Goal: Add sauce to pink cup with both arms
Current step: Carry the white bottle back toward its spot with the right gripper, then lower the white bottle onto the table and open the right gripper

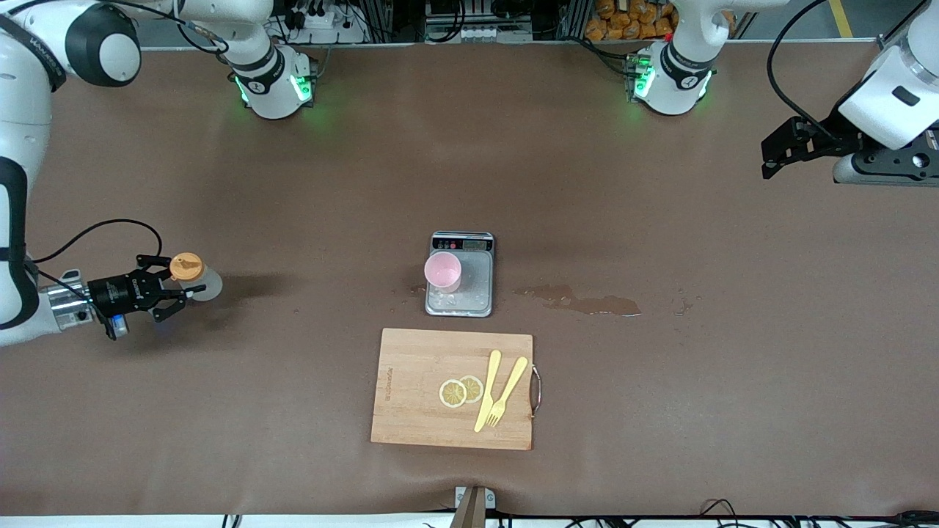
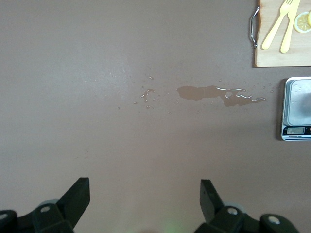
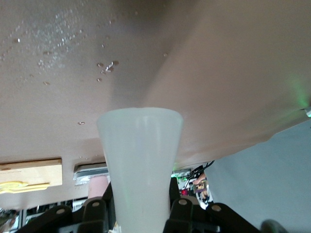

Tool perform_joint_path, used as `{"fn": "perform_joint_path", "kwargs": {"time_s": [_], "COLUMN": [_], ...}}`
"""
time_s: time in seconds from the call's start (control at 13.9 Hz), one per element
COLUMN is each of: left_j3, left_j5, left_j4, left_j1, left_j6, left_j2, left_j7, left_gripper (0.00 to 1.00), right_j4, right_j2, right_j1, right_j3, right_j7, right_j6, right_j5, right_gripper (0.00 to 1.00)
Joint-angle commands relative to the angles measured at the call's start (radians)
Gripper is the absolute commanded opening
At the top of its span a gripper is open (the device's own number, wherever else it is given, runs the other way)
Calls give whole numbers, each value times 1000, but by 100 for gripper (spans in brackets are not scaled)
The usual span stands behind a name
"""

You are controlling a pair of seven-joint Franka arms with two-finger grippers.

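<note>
The sauce bottle (image 1: 196, 279), translucent with an orange cap, is near the right arm's end of the table with my right gripper (image 1: 176, 291) shut on its body. In the right wrist view the pale bottle (image 3: 140, 160) fills the space between the fingers (image 3: 95, 204). The bottle is held clear of the table. The pink cup (image 1: 443, 271) stands upright on the steel scale (image 1: 477, 282) at mid-table, and it also shows as the cup (image 3: 98, 187) past the bottle. My left gripper (image 1: 770, 155) hangs open and empty over the left arm's end of the table; its open gripper (image 2: 146, 194) looks down on bare tabletop.
A brown wet stain (image 1: 583, 301) lies beside the scale toward the left arm's end, seen again as the stain (image 2: 214, 92). A wooden cutting board (image 1: 411, 396) with lemon slices (image 1: 460, 391), a yellow knife and a fork (image 1: 506, 392) lies nearer the front camera than the scale.
</note>
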Motion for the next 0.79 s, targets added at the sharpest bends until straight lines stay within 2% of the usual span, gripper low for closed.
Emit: {"fn": "perform_joint_path", "kwargs": {"time_s": [0.0, 0.5, 0.72], "left_j3": [-8, -6, -6], "left_j5": [20, 6, 3], "left_j4": [22, 22, 21], "left_j1": [2, 2, 4], "left_j6": [-21, -21, -22], "left_j2": [6, -1, 4], "left_j7": [-18, -15, -15], "left_gripper": [100, 100, 100], "right_j4": [17, 17, 17], "right_j2": [47, 105, 121], "right_j1": [-58, -103, -108], "right_j3": [16, 15, 15], "right_j7": [-49, -142, -149], "right_j6": [-29, -29, -29], "right_j5": [55, 57, 56], "right_gripper": [44, 44, 50]}}
